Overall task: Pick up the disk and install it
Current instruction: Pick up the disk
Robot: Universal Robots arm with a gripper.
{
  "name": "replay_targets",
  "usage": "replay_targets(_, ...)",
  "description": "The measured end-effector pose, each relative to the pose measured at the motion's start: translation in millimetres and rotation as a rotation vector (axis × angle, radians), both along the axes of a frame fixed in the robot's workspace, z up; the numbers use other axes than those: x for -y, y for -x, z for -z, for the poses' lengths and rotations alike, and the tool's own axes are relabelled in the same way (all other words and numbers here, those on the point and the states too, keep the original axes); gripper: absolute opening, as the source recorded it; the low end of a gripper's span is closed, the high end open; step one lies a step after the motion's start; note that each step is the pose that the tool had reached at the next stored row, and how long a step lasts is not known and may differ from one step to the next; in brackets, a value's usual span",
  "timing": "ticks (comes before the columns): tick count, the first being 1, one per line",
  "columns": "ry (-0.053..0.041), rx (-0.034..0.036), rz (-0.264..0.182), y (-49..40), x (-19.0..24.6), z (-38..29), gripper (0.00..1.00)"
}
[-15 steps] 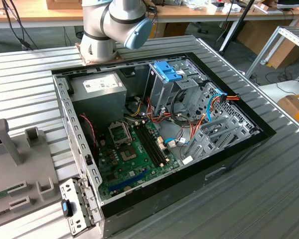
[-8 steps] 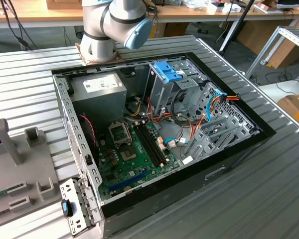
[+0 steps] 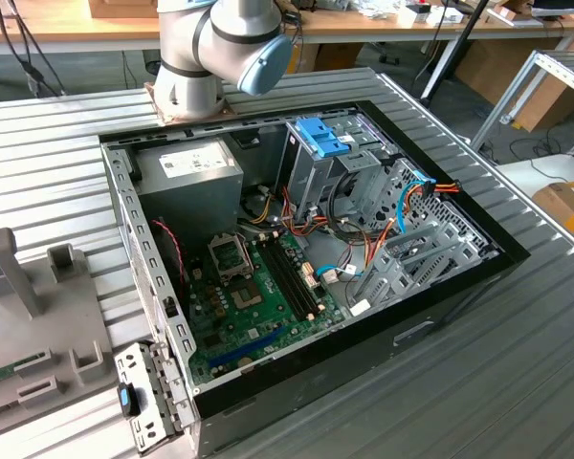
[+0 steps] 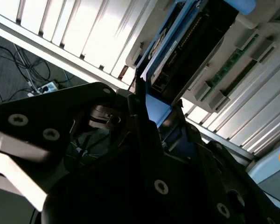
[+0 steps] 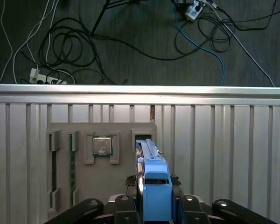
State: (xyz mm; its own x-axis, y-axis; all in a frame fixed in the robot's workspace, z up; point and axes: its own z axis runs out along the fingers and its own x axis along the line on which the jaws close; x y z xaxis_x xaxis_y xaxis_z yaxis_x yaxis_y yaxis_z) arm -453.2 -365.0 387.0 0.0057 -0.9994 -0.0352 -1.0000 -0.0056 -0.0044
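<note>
— Which step is in hand?
— The pick-up, I judge; the install is not yet begun. At the exterior view's left is the grey fixture (image 3: 38, 316); at its right is the open computer case (image 3: 430, 316), with its drive cage (image 3: 359, 167) near the far wall.
— And where is the disk?
— In the first wrist view the fixture's pockets hold a memory stick (image 5: 73, 158), then a processor chip (image 5: 102, 145); the disk (image 5: 149, 161) is out of its slot, held in my gripper above the fixture, blue end tab toward me.
— Your gripper?
— My gripper (image 5: 153, 183) is narrowed to the disk's width; the jaws stand one against each blue side, so I take it as clamped on; the disk looks lifted clear of the slot.
— What does the next move call for?
— A carry over to the open computer case, I reckon; the grip must not slip on smooth plastic.
</note>
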Motion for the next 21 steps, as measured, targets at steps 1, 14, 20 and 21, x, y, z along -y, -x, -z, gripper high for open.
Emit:
replay_targets(1, 0.0000, 0.0001, 0.000, 0.0, 0.0, -4.5, 0.36)
replay_targets(14, 0.0000, 0.0008, 0.000, 0.0, 0.0, -69.1, 0.36)
replay_targets(20, 0.0000, 0.0008, 0.000, 0.0, 0.0, -72.7, 0.36)
replay_targets(21, 0.0000, 0.0008, 0.000, 0.0, 0.0, -74.8, 0.36)
